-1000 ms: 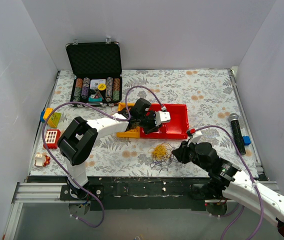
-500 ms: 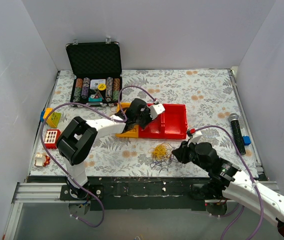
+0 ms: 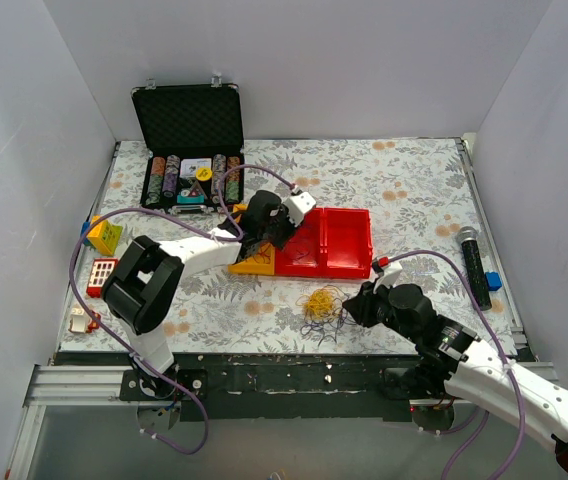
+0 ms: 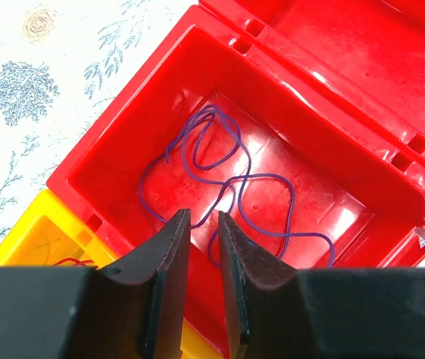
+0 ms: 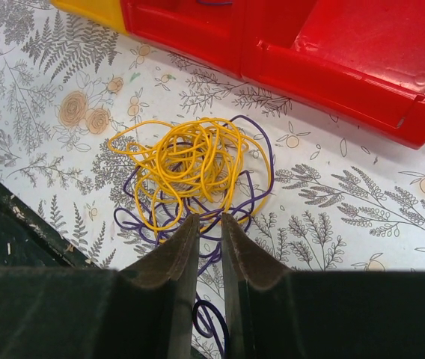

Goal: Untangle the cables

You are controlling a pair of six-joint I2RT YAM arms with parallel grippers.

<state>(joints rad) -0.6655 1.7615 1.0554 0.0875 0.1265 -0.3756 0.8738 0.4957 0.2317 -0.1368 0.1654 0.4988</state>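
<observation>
Swung the left hand point(image 3: 269, 232) back from mid-bin toward 9 o'clock since a second ago, leaving it over the 9 o'clock compartment of the red bin point(image 3: 349, 235). Left the right hand point(image 3: 352, 308) where it was.

Holds the left hand's fingers point(image 4: 171, 247) a narrow slit apart, gripping nothing. Beneath those tips, on the floor of that compartment, a loose purple cable point(image 4: 235, 179) in open loops, spread mostly toward 12 and 3 o'clock of the fingers in the wrist view. Cannot tell whether the nearest loop touches them. At 7 o'clock of the red bin, touching it, a yellow bin point(image 4: 33, 239) with a thin red strand point(image 4: 70, 262) just peeking out beside the left finger.

Holds the right hand's fingers point(image 5: 175, 254) likewise narrow, closed on a purple strand. Straight ahead at 12 o'clock of them, on the floral surface point(image 5: 332, 187), the tangle point(image 5: 190, 168): yellow coils on top, purple loops beneath, some trailing toward 6 o'clock under the tips. Seen from overhead, tangle just beside the right hand at its 9 o'clock, and at 6 o'clock of the red bin, apart from it.

At 11 o'clock of the surface, an open black case point(image 3: 189, 120) of poker chips point(image 3: 169, 180). Print on chips and cards too small to read.
</observation>
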